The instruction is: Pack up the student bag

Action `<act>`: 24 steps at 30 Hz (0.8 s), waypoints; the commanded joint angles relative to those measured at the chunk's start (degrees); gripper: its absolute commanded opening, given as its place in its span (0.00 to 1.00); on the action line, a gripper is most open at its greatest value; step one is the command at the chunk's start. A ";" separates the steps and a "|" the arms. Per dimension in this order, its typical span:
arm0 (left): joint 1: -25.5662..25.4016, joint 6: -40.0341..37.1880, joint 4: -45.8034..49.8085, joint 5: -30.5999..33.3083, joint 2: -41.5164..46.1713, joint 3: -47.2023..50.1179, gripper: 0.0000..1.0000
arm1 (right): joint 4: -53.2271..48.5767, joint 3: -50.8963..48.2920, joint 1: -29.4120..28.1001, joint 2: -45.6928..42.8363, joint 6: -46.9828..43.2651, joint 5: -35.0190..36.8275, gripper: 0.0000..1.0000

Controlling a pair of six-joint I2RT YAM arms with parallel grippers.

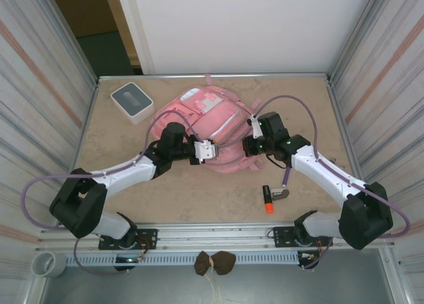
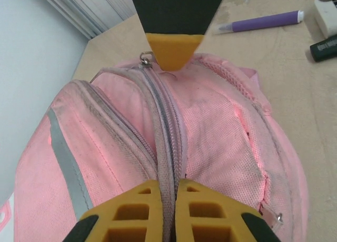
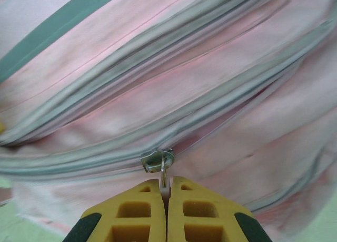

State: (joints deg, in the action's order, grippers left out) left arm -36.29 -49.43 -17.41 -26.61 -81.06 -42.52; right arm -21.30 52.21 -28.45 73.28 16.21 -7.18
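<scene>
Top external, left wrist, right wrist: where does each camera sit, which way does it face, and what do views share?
Top external: above and behind the bases, looking down on the table; both arms show, meeting at the pink backpack.
Left wrist: on the left arm, looking along the left gripper, shut on the backpack's zip seam; purple marker beyond.
Right wrist: close against the fabric, right gripper pinching the zip pull.
Shared: both wrist views show the zip pull; the left one also catches a right fingertip.

Beige table (image 1: 199, 198), corrugated side walls (image 1: 40, 72)
</scene>
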 commanded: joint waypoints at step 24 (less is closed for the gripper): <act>-2.82 8.48 3.60 6.81 7.75 0.83 0.68 | 0.51 1.61 -2.74 -2.08 0.80 -3.32 0.00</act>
State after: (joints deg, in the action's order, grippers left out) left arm -36.64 -41.71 -16.01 -24.25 -72.60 -38.54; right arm -21.23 52.93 -30.46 73.67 16.08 -8.71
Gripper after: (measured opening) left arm 0.677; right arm 0.048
